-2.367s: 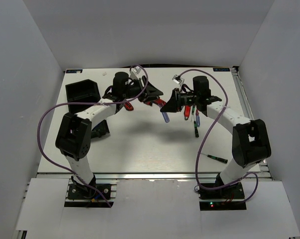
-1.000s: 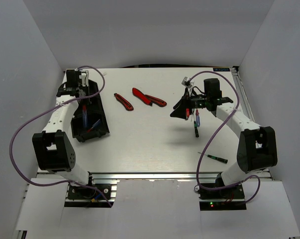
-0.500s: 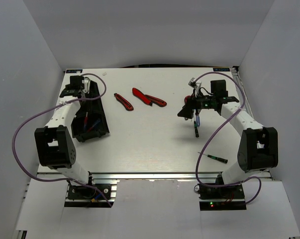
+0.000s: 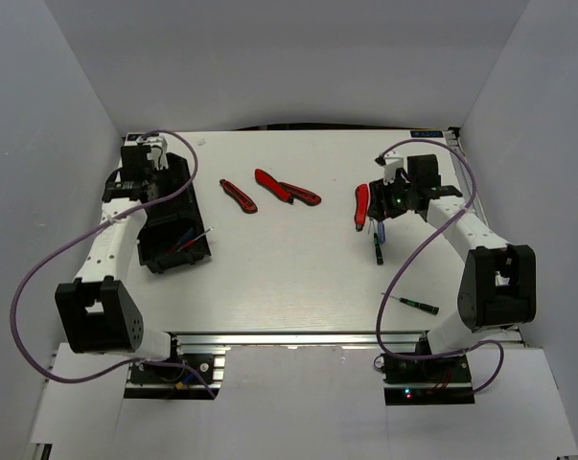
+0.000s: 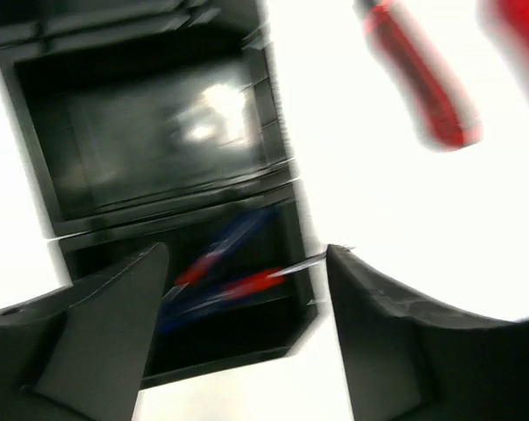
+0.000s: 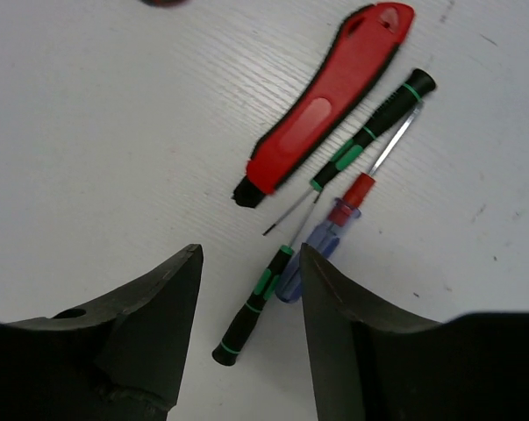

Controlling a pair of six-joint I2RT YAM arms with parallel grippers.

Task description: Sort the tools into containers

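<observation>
White surface [image 4: 289, 278] carries your tools in a few loose groups. On the right side, a red knife [image 6: 325, 105] lies flat with a black-green screwdriver [image 6: 369, 132] just beside it, running almost parallel. A red-blue screwdriver [image 6: 330, 228] lies close against that one, its thin shaft pointing the opposite way. A second black-green screwdriver [image 6: 251, 311] rests next to its blue end. Your right hand [image 6: 251, 254] hangs over this cluster with its fingers spread apart, gripping none of it.

Toward the far middle of the surface you have three red-and-black-handled tools, well apart from the knife. These are two red-handled tools close together and, near them, a third. From above they look like utility knives too. A lone black-green screwdriver [image 4: 411, 304] lies near the front, close to the right arm.

Along the left side, the two black bins sit end to end. The near bin [image 5: 229, 346] holds blue and red-blue screwdrivers [image 5: 220, 276], and one thin shaft pokes over its right wall. The far bin [image 5: 150, 132] is blurred in your wrist view. Your left hand [image 5: 246, 250] is over the bins with its fingers wide apart, clamped on nothing.
</observation>
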